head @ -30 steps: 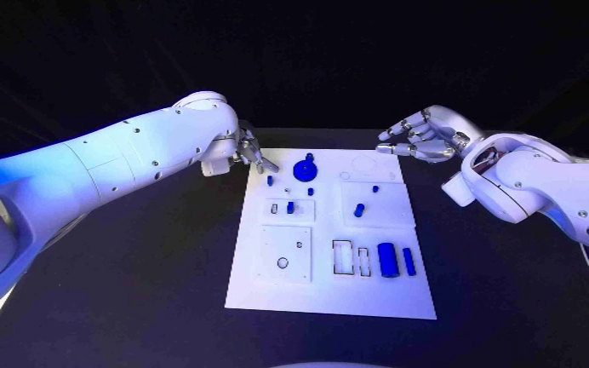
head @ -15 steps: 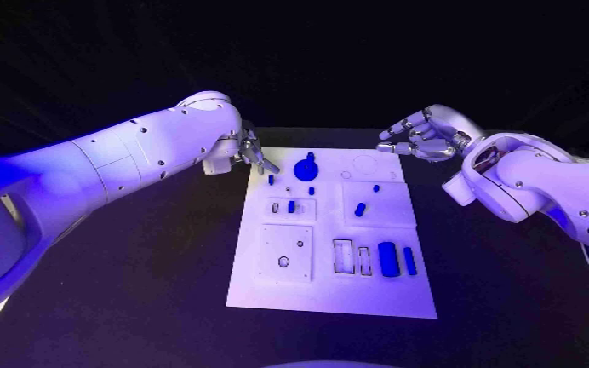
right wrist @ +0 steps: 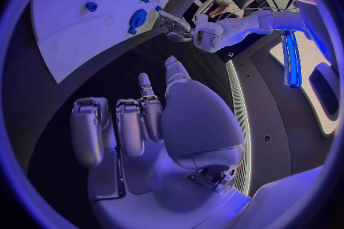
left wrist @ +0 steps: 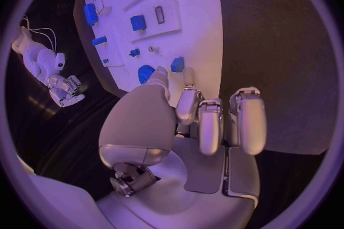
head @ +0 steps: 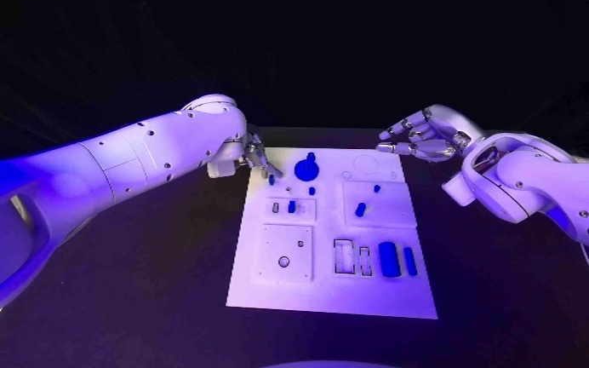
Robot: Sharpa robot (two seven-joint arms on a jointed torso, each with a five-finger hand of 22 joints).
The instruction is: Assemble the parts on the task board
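My left hand (head: 254,157) has crept closer to the small blue upright peg (head: 271,179) just below its fingertips, fingers parted, holding nothing. That peg on the white rectangular task board (head: 329,296) looks like my first pick; my right hand (head: 421,138) stays loosely curled and empty.

From the head we look down on the task board (head: 331,291); both wrist cameras share its far end.

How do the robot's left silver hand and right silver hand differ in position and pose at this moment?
The left silver hand sits at the white task board's far left corner, fingertips pointing down close to a small blue part; the right silver hand is off the board, beyond its far right corner. The left hand's fingers reach out toward the board; the right hand's fingers curl inward. Both hold nothing.
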